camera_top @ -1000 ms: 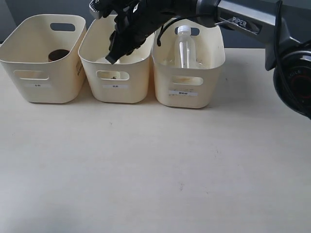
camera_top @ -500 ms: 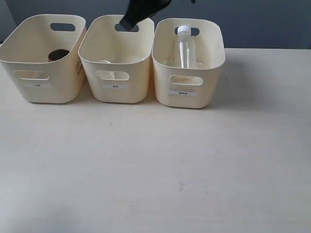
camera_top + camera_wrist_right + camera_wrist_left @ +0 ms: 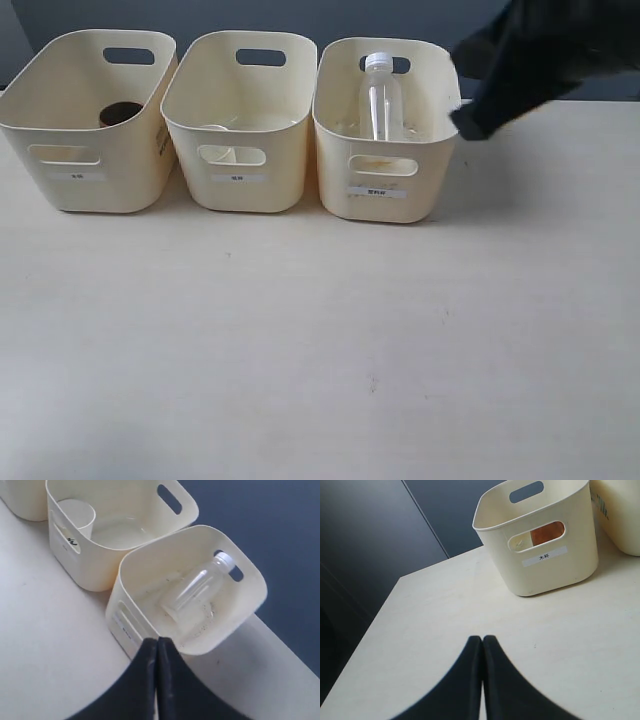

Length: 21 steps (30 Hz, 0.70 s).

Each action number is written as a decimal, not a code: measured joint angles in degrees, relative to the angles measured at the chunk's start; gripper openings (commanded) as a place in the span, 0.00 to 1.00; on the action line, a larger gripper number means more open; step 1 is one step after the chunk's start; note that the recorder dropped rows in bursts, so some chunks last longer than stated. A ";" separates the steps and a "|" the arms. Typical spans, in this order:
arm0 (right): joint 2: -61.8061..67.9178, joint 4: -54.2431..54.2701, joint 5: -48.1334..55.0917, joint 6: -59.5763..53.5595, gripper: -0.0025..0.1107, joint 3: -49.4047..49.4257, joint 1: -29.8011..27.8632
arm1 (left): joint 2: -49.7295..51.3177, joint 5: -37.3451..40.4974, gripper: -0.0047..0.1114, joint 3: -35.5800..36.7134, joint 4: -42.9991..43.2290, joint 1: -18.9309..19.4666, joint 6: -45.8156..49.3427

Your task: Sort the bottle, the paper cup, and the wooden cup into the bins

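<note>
Sorting looks done: the bottle (image 3: 381, 97) stands in its bin, paper cup (image 3: 77, 516) in the bin beside, wooden cup (image 3: 120, 113) beyond that; both tools pinched together, empty.

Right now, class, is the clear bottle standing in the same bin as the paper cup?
No: in the right wrist view the bottle stands alone in one bin, while the paper cup sits in the neighbouring bin.
</note>
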 measured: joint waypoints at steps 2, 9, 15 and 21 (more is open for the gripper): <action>-8.85 -0.11 1.53 1.23 0.02 5.20 -1.65 | 0.00 0.00 0.04 0.00 0.00 0.00 0.00; -29.58 0.97 19.78 3.28 0.02 7.92 -2.13 | 0.00 0.00 0.04 0.00 0.00 0.00 0.00; -36.64 1.51 20.17 3.28 0.02 7.92 -2.17 | 0.00 0.00 0.04 0.00 0.00 0.00 0.00; -39.97 4.04 21.10 3.28 0.02 8.11 -6.67 | 0.00 0.00 0.04 0.00 0.00 0.00 0.00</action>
